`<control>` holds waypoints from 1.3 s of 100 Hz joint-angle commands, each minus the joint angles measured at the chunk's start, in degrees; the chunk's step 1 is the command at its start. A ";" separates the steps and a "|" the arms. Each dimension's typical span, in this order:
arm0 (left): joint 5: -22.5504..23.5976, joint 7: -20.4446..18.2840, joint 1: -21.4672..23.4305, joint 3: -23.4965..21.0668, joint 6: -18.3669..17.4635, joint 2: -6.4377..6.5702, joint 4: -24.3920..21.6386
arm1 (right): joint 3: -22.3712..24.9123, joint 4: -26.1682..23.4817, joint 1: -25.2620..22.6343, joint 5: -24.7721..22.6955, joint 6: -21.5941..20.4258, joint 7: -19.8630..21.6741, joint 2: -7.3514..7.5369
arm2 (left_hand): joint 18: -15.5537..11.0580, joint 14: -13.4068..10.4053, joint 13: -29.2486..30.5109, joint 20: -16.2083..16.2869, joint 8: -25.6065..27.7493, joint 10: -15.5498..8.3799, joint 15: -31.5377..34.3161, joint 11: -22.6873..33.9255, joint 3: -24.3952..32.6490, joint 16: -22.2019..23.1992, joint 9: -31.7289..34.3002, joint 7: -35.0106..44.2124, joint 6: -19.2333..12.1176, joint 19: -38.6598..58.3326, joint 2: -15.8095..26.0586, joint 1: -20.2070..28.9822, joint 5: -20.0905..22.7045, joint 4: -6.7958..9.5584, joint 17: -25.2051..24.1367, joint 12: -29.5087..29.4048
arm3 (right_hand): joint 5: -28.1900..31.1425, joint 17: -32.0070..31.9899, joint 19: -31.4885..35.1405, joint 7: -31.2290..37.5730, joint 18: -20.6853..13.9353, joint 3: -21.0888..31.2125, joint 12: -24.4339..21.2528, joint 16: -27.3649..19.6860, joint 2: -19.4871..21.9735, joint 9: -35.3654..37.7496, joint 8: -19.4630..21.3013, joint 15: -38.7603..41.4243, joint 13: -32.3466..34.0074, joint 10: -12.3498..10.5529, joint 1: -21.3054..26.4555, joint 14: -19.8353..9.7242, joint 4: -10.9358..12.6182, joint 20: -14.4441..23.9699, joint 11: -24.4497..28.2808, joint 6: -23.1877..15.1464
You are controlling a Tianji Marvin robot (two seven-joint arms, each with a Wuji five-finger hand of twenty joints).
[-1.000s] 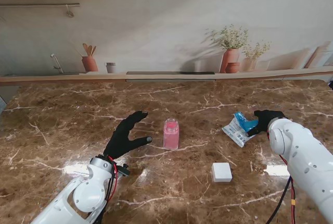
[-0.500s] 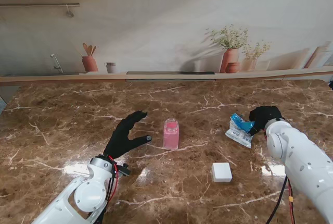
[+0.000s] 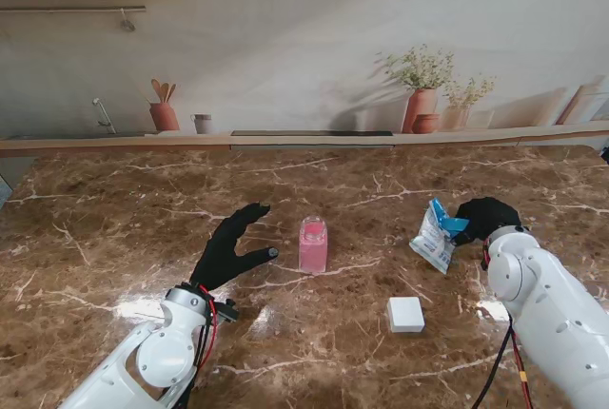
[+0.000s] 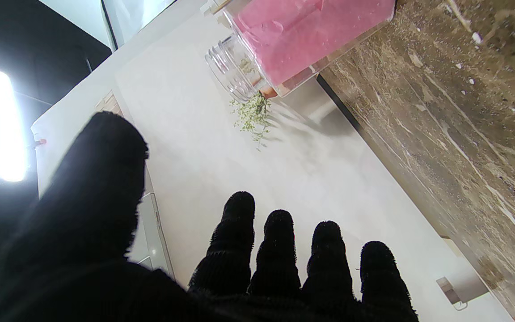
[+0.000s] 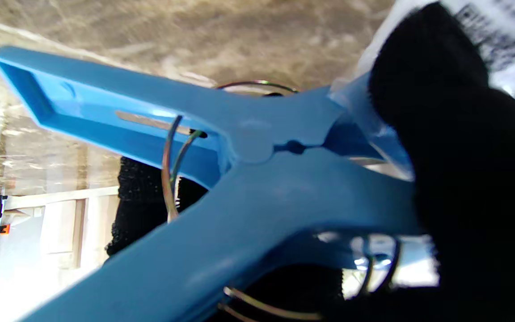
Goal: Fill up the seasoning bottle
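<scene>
A clear seasoning bottle (image 3: pixel 313 244) holding pink powder stands uncapped at the middle of the table; the left wrist view shows its pink body (image 4: pixel 311 36) and bare threaded neck. My left hand (image 3: pixel 231 245) hovers just left of it, fingers spread, open and apart from it. On the right, my right hand (image 3: pixel 483 218) is shut on a white seasoning bag (image 3: pixel 433 238) with a blue clip (image 3: pixel 445 219) at its top, the bag lifted and tilted. In the right wrist view the blue clip (image 5: pixel 221 179) fills the frame, with a black finger (image 5: pixel 458 147) pressed on the bag.
A small white square cap (image 3: pixel 406 314) lies on the marble table (image 3: pixel 143 228) nearer to me, between the bottle and the bag. A ledge (image 3: pixel 304 139) with pots and plants runs along the table's far edge.
My right hand has turned and raised the bag, which now stands more upright with the clip on top. The left hand and the bottle have stayed put.
</scene>
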 commanded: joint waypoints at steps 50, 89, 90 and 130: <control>0.75 -4.29 0.57 -0.86 2.80 1.13 -6.39 | 11.09 -33.26 -16.81 0.06 1.81 0.39 -2.46 | 3.12 3.20 1.29 10.00 0.19 2.54 1.03 -1.12 -3.71 0.97 0.93 -2.03 3.35 11.10 -0.16 0.66 1.50 0.97 -0.18 -0.38 | 8.11 0.93 8.50 16.83 2.49 9.56 4.11 1.70 6.76 3.69 6.92 5.54 1.35 -0.25 9.88 1.61 5.25 2.62 6.62 -11.25; 1.10 -12.99 1.33 -0.72 10.11 3.18 -17.39 | 7.61 -49.44 -23.74 -4.04 4.99 -2.25 -3.24 | 12.43 13.30 20.43 22.37 0.03 6.60 14.26 -1.87 -16.13 16.90 -1.94 -5.41 6.72 30.46 1.28 1.54 -0.87 2.18 4.38 -0.83 | 7.93 1.02 9.14 16.47 2.60 8.97 4.21 1.33 7.18 3.62 7.38 6.10 1.10 -0.05 9.94 1.73 5.46 2.26 6.51 -10.79; 1.10 -13.21 1.35 -0.70 10.22 3.23 -17.59 | 7.41 -49.56 -23.81 -4.13 4.92 -2.40 -3.26 | 12.56 13.43 20.94 22.41 -0.02 6.88 14.62 -1.91 -16.27 17.12 -2.22 -5.55 6.77 31.08 1.31 1.54 -1.18 2.19 4.54 -0.84 | 7.92 1.02 9.14 16.46 2.59 8.95 4.20 1.32 7.20 3.62 7.38 6.11 1.10 -0.07 9.92 1.74 5.45 2.25 6.50 -10.81; 2.03 -18.04 1.72 1.40 14.04 4.40 -22.49 | 0.90 -54.26 -25.40 -8.76 4.71 -4.32 -3.06 | 13.54 11.85 33.96 22.46 -0.47 11.85 29.75 -0.04 -19.44 21.69 -2.73 -6.54 9.75 53.39 0.50 1.30 -2.89 1.82 11.39 0.16 | 8.07 1.07 9.29 16.01 2.52 8.81 4.14 1.17 7.13 3.76 7.92 6.26 1.18 -0.25 9.83 1.62 5.46 1.92 6.42 -11.06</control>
